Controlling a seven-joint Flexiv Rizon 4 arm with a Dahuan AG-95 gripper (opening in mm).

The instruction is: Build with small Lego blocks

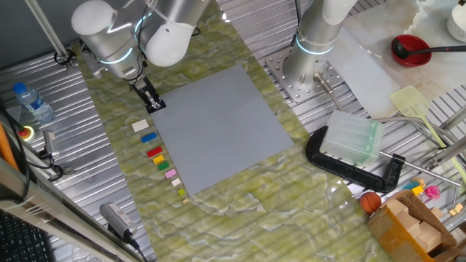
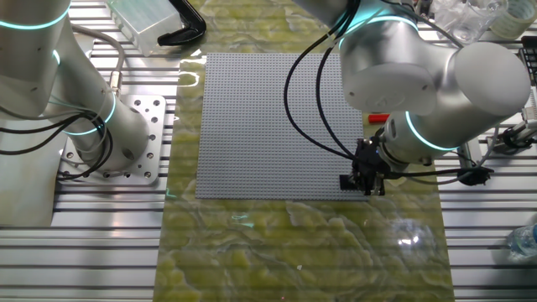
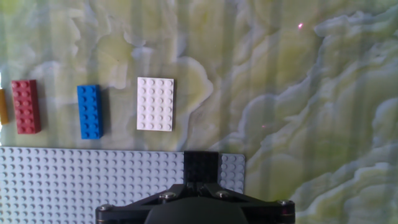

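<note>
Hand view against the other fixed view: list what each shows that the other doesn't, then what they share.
The hand view shows the loose bricks on the marbled mat: the white brick, the blue brick and the red brick, lying in a row beside the baseplate edge. It also shows a black brick at the fingertips, on the baseplate's edge near a corner.

Only the other fixed view shows part of the arm, a second robot base and the black clamp.

Both show the grey baseplate and the gripper over its corner.
</note>
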